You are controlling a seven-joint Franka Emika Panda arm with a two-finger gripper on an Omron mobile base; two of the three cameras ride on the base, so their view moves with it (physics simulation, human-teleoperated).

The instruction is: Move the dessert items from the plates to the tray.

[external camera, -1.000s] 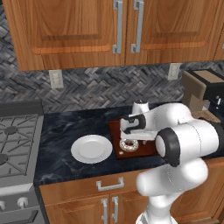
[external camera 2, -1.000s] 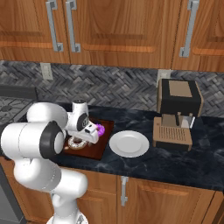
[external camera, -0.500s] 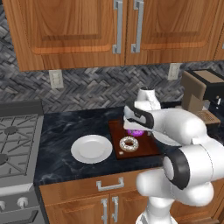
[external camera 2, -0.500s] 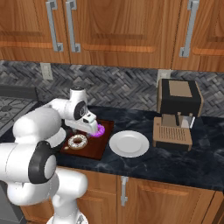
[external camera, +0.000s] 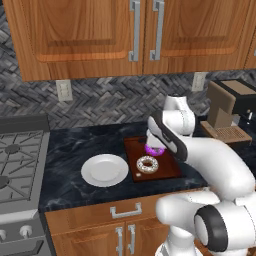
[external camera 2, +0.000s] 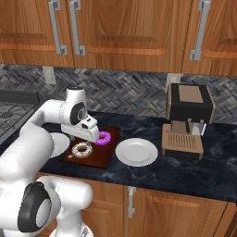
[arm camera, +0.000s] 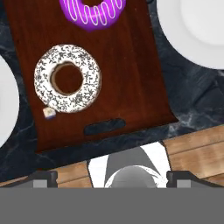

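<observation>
A stove [external camera: 15, 165] is sitting at the far left, next to the dark desk [external camera: 75, 145]. A white plate [external camera: 105, 169] is lying on the desk just left of the tray [external camera: 170, 170]. It is bare. The brown wooden tray is lying flat near the front edge of the desk, with its little handle slot [arm camera: 105, 127] at the near end. The speckled donut [external camera: 147, 164] is lying on the tray toward the near side. The purple donut [external camera 2: 102, 137] is lying on the tray too, a bit farther back, close to the speckled one but not touching it. Both donuts are lying flat.

The hand [external camera 2: 90, 134] is hanging over the tray, above the donuts, and it is holding nothing. Its two fingertips [arm camera: 43, 178] are standing wide apart. A second white plate [external camera 2: 136, 152] is lying on the desk just right of the tray, also bare. A coffee machine [external camera 2: 187, 120] is standing at the far right, well apart from the tray.
</observation>
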